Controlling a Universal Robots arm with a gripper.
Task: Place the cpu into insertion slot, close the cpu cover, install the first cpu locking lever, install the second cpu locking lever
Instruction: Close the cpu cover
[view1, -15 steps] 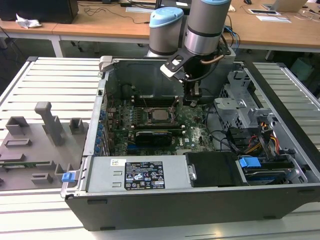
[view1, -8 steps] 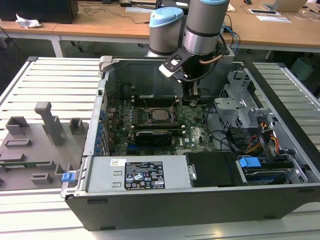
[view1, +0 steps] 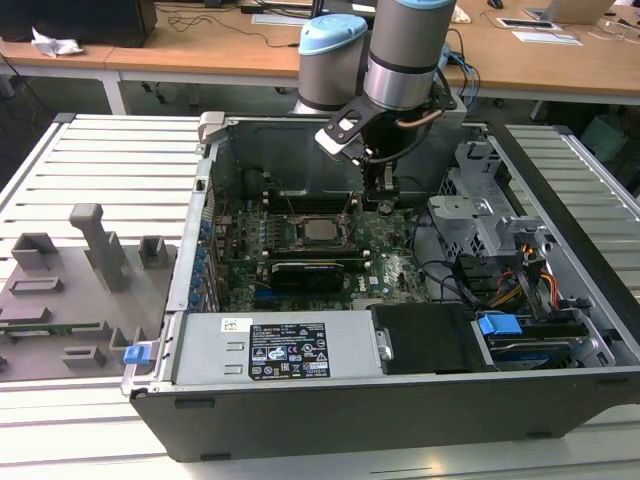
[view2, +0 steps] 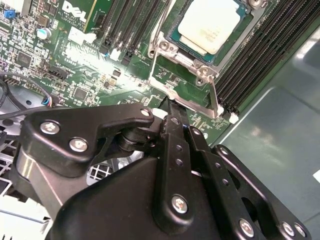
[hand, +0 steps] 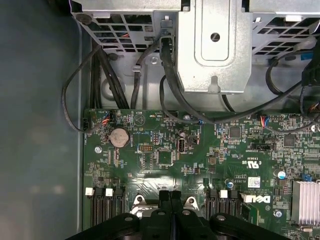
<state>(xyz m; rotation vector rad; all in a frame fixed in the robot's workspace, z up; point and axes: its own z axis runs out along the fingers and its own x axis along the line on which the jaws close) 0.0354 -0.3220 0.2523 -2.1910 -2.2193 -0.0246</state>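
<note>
We find the gripper (view1: 385, 203) lowered inside the open computer case (view1: 200, 300). Its fingers (view2: 176, 135) are clenched flat against each other with nothing visible between them. In the first wrist view the two tips meet along a thin seam at the gripper (hand: 171, 194).

The cpu (view2: 209, 26) lies just ahead of the fingertips, silver top up, seated in the insertion slot (view1: 296, 243). In the exterior view it sits to that view's left of the tool. The cpu cover (view2: 192, 62) frames the chip; we cannot tell whether it lies fully flat. A thin lever rod (view2: 217, 95) runs from the socket corner toward the tool and ends near the fingertips, though contact cannot be confirmed.

Edges and clearance:
- Memory slots (view2: 250, 65) flank the socket on both sides, close to the working area.
- Beyond the slots the motherboard (hand: 200, 150) ends at a straight edge, and a bare case panel (view2: 270, 150) beside the gripper offers open room.
- In the first wrist view, cables (hand: 170, 75) and a metal drive cage (hand: 215, 45) crowd the far board edge ahead of the tips — clearance there is tight.
- Along the adjoining board edge the same panel (hand: 40, 125) lies bare.
</note>
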